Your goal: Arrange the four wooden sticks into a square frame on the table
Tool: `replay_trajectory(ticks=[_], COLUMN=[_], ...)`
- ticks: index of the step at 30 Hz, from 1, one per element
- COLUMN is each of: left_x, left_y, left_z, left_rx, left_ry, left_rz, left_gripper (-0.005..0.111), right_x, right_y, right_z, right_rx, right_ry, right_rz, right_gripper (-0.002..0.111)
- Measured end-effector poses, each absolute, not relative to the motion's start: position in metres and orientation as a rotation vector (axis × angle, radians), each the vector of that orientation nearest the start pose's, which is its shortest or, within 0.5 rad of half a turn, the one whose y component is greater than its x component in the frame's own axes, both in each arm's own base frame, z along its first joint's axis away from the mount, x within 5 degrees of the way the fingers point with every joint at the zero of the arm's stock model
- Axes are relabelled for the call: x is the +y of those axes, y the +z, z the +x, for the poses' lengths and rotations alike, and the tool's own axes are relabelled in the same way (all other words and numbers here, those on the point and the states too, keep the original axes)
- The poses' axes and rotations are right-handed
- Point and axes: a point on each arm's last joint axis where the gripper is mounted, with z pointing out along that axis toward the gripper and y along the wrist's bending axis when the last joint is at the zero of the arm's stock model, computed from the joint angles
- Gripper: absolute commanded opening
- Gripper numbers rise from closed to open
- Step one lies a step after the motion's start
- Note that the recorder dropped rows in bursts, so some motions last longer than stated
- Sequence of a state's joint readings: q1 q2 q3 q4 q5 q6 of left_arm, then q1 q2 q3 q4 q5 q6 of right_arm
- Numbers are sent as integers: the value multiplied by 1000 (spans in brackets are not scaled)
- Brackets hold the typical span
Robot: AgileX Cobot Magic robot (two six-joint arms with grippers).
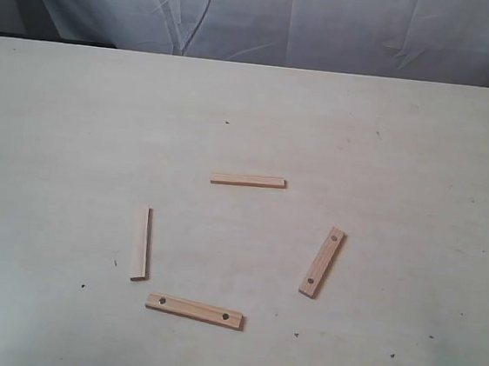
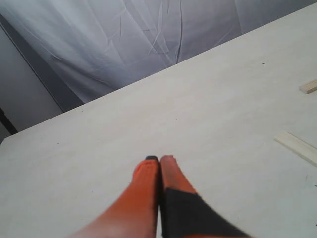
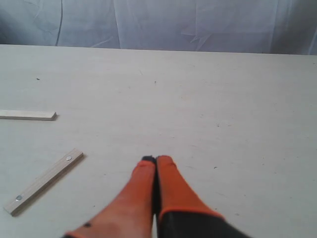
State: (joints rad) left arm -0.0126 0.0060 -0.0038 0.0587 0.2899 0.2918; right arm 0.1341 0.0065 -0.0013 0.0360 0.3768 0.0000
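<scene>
A thin plain strip of light-tan wood [image 1: 247, 181] lies parallel to the far edge of the wide pale cream wood-grain table [image 1: 77, 113], about midway between the left and right edges. A second thin plain strip [image 1: 141, 242] sits nearer the left edge and runs roughly along it. A wider tan strip with a dark hole near each end [image 1: 194, 310] lies closest to the near edge, slightly skewed. Another wider holed strip [image 1: 322, 262] leans at an angle on the side toward the right edge. These four wooden sticks form a loose ring (every corner is an open gap), with no ends touching or overlapping.

The left gripper [image 2: 159, 161] has its orange fingers pressed together with nothing between them, over bare tabletop. The right gripper [image 3: 156, 159] is likewise closed and empty, with the angled holed strip [image 3: 43, 181] just beside it. A wrinkled white cloth backdrop [image 1: 331, 26] hangs behind the far edge.
</scene>
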Motion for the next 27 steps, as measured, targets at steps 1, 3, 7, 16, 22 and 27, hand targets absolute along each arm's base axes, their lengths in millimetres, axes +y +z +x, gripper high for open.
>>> replay_trajectory(ticks=[1, 3, 7, 16, 22, 27], left_x=[1, 1, 1, 1, 1, 1], left_y=[188, 188, 188, 188, 188, 188], left_z=[55, 55, 55, 55, 55, 55], left_rx=[1756, 1756, 1756, 1756, 1756, 1756], left_ry=[257, 257, 257, 257, 257, 257], left_rz=[308, 308, 308, 308, 308, 308], left_gripper=[0, 0, 0, 0, 0, 0], right_x=[8, 8, 8, 7, 6, 6], right_y=[180, 181, 194, 224, 234, 236], right_z=[52, 53, 56, 55, 52, 52], right_rx=[1862, 1841, 1701, 1372, 1256, 1237], right_ry=[128, 129, 133, 139, 141, 141], right_rz=[-103, -101, -90, -64, -55, -54], right_gripper=[0, 0, 0, 0, 0, 0])
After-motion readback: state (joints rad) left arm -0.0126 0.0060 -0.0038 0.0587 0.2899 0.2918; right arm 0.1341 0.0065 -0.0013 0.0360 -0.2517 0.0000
